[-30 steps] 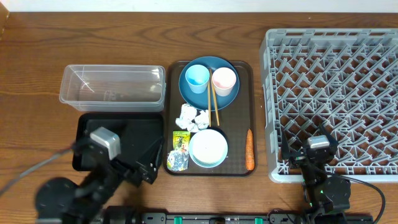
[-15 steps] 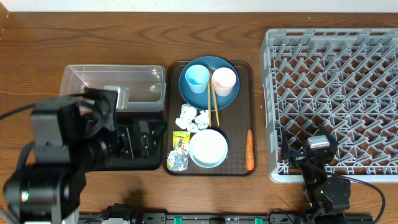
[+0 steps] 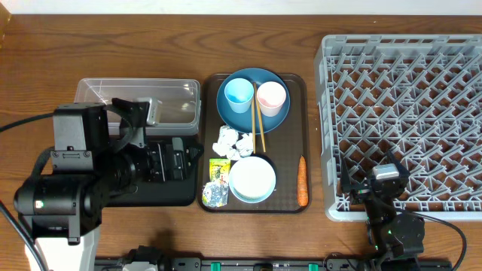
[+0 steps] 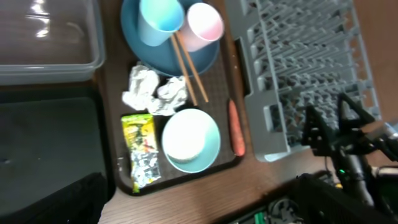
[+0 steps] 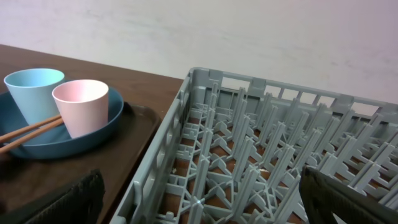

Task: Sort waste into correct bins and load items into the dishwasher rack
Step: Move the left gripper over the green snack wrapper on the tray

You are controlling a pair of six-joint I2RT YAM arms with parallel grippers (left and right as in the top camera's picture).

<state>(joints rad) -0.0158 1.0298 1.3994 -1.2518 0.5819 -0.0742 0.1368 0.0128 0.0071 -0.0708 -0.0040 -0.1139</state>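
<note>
Change: left gripper has swung up from the table edge and now hangs over the shallow black rectangular tray, jaws spread, nothing in them. Just ahead of it are the small yellow-green printed wrapper and crumpled white paper napkins. Further out is the thin orange carrot, then the large grey pegged plastic rack, nothing loaded. Right gripper hasn't moved, also released. I read this as lining up the first waste pick.

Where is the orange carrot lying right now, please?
In the overhead view, the carrot lies along the right edge of the brown tray, between the white bowl and the grey dishwasher rack.
</note>
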